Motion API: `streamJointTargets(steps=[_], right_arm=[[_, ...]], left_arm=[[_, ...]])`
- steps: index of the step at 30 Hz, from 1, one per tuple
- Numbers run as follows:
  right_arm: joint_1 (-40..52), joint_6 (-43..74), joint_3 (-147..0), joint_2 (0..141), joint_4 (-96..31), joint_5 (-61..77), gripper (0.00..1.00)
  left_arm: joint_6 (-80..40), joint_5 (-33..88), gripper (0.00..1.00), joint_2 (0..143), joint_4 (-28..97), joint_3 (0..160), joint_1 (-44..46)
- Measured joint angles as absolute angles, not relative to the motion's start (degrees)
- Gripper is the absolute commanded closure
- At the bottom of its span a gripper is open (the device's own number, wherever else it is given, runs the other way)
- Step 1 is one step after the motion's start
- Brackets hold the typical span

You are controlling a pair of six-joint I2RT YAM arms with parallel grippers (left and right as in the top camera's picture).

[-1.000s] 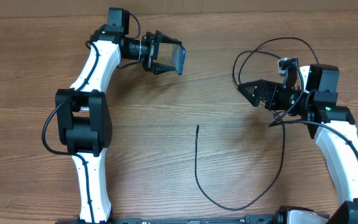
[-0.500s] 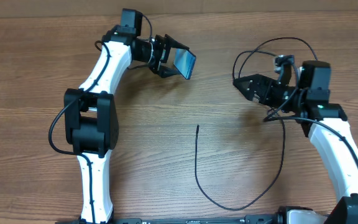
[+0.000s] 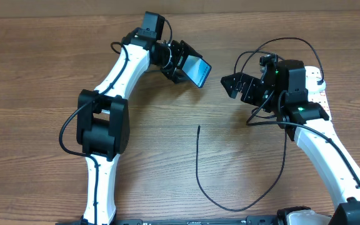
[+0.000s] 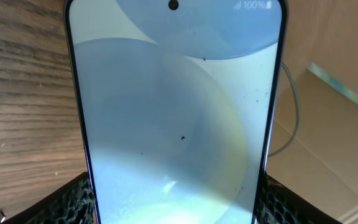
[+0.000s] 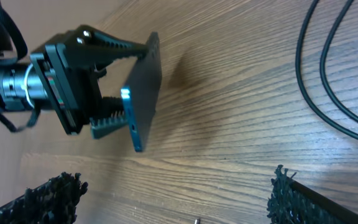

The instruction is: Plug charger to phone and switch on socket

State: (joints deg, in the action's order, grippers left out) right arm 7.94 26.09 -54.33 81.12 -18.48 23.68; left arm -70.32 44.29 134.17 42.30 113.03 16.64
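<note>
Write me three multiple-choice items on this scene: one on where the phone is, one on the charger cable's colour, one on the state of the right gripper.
1. Where is the phone?
A. Lying flat on the wood.
B. Clamped in the left gripper, off the table.
C. Tucked under a cable.

2. What colour is the charger cable?
A. White.
B. Red.
C. Black.

3. How does the right gripper stand?
A. Open and empty.
B. Shut on the connector tip.
C. Shut on the phone.

Answers:
1 B, since the right wrist view shows it clamped edge-on above the wood.
2 C, since it lies as a thin black line on the table.
3 A, since its own wrist view shows the jaws far apart with nothing between them.
</note>
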Motion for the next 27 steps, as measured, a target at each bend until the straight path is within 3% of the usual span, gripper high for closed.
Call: streamJointTargets(steps=[27], right_arm=[[8.03,28.58,-54.33,83.94,-17.5,23.18,0.0]], left_arm=[[-74.81,38.28,0.96,132.62,43.27,114.65,23.75]])
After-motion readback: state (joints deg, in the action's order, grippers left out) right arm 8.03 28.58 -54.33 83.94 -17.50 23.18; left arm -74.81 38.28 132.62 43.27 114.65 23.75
